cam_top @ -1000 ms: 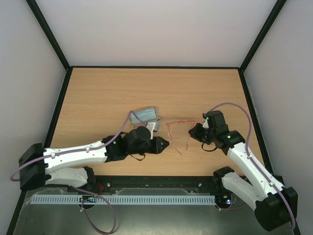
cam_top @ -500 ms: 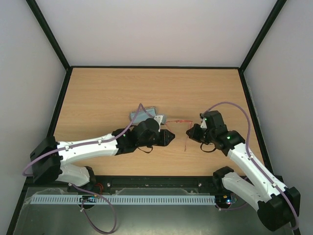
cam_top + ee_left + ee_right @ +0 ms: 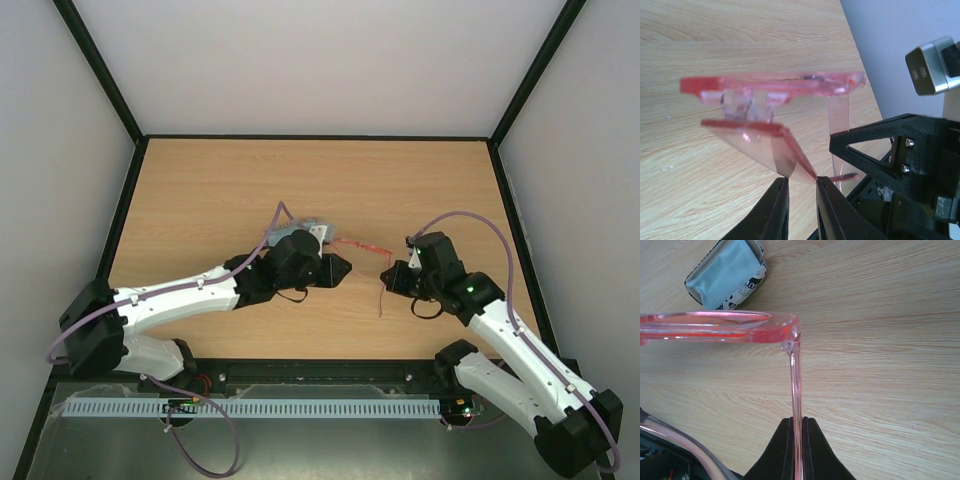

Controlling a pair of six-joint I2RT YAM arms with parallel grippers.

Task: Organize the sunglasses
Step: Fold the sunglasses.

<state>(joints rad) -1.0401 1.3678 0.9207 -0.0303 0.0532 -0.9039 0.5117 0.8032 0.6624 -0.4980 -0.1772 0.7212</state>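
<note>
A light wooden table point(image 3: 300, 180) fills the floor of a booth, its edges trimmed with a black frame point(image 3: 318, 136). Plain white walls point(image 3: 320, 60) rise at the back and on both sides, evenly and softly lit. A white slotted strip point(image 3: 250, 408) runs along the near edge.

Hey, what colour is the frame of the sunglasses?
Translucent pinkish red; the sunglasses show it best in the right wrist view.

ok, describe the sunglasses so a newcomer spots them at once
On the wooden table, look midway between the two arms. The sunglasses hang between the left claw and right claw, right of the case holding a blue cloth. Only they are thin, see-through red-pink.
</note>
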